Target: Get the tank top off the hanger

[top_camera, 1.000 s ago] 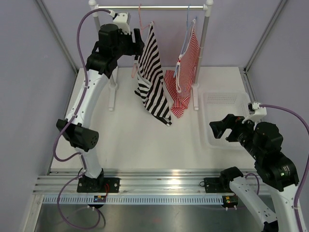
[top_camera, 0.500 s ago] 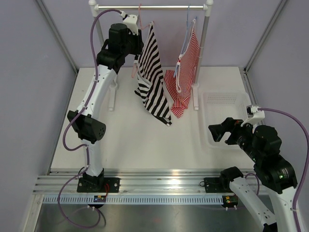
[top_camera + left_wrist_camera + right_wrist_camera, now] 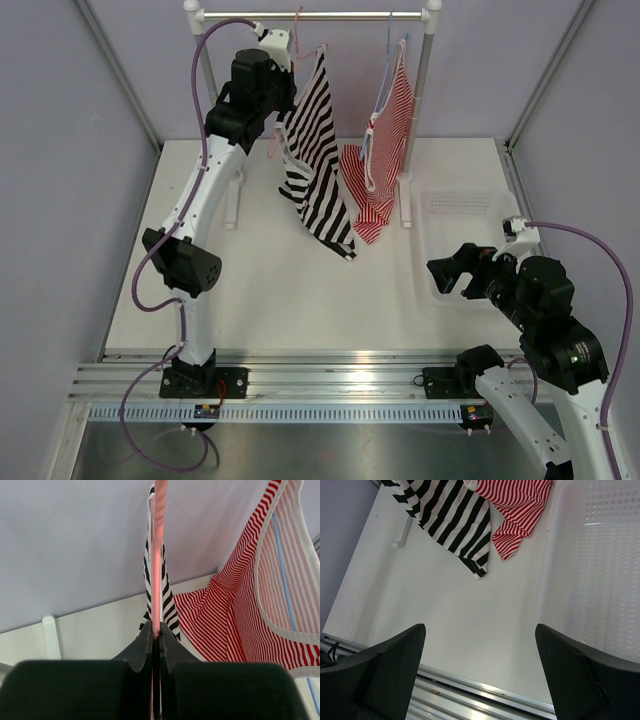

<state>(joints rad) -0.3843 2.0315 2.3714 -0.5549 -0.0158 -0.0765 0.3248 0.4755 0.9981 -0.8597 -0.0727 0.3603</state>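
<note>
- The right gripper (image 3: 445, 272) hangs well above the near right of the white table (image 3: 260, 290), its jaws spread wide with nothing between them. It has drifted slightly to the left since a second ago, with the jaws just as wide
- Just beyond it, at the table's right edge, sits a white perforated plastic basket (image 3: 470, 205), unmoved
- Past mid-table hangs the soft black-and-white striped tank top (image 3: 315, 150), on its hanger as before. Its lower hem comes down close to the table; whether it rests there I cannot tell
- Just beside it on the right hangs a red-and-white striped top (image 3: 385, 150) on a light blue hanger (image 3: 280, 550), unchanged
- The left gripper (image 3: 156, 632) is raised high at the far left of the tank top. A second ago its jaws stood partly apart, higher and further left; the arm has since come down and moved in, and the jaws are now pinched together on the thin pink wire hanger (image 3: 159, 555). In the left wrist view the wire runs straight up out of the closed fingers (image 3: 145, 645)
- Farthest back, the pink hanger's hook is over the horizontal metal rail (image 3: 330, 15), where it was a second ago
</note>
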